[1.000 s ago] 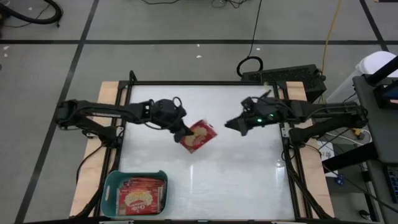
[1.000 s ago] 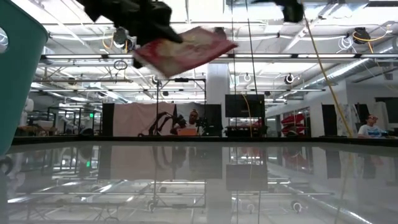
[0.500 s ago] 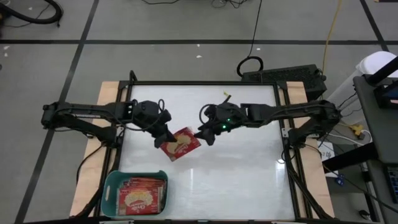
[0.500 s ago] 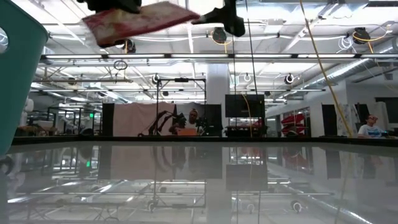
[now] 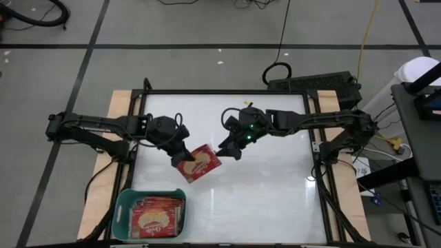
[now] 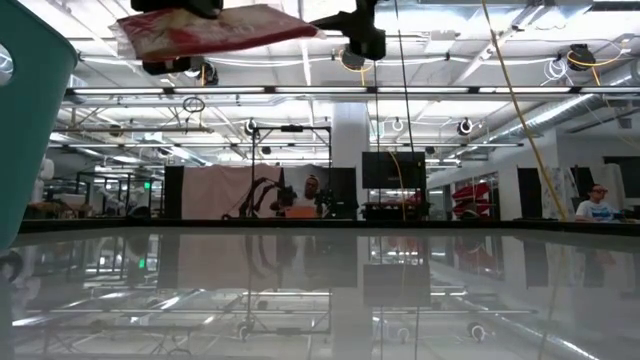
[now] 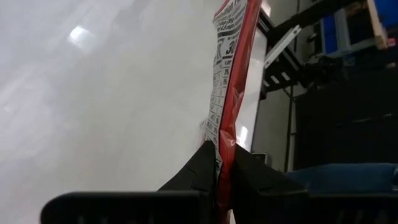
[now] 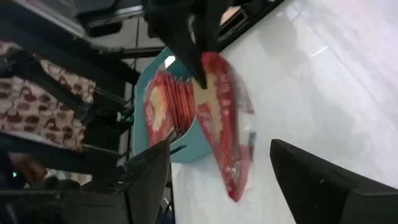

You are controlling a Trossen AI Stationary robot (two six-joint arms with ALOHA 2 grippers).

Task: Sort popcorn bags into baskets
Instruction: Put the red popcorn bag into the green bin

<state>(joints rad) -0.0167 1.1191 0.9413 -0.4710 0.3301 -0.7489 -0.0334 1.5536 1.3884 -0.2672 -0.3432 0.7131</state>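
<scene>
A red popcorn bag (image 5: 200, 164) with a yellow-cream picture hangs in the air over the table's left middle. My left gripper (image 5: 182, 160) is shut on it. My right gripper (image 5: 225, 149) is open just right of the bag. In the right wrist view its two fingers (image 8: 149, 180) stand on either side of the bag's free end (image 8: 233, 177); I cannot tell whether they touch it. The teal basket (image 5: 120, 207) stands at the near left corner, with several red bags (image 5: 157, 215) lying in it. My left gripper pinches the bag's edge (image 7: 224, 140) between its two fingers, at the bag's left end. The fingers come from the table's left, slanting down. The bag is lifted clear of the table and reaches out about level toward my right gripper (image 6: 215, 28).
The white tabletop (image 5: 262, 200) is bare to the right of and beyond the basket. The basket's teal wall (image 6: 30, 110) stands close at the left of the low view. A black box with cables (image 5: 324, 86) sits beyond the table's far right edge.
My left gripper has carried the bag toward the table's left and near edges, and the bag has levelled out from a tilt. My right gripper has swung in from the right toward the table's left and stopped at the bag's free end.
</scene>
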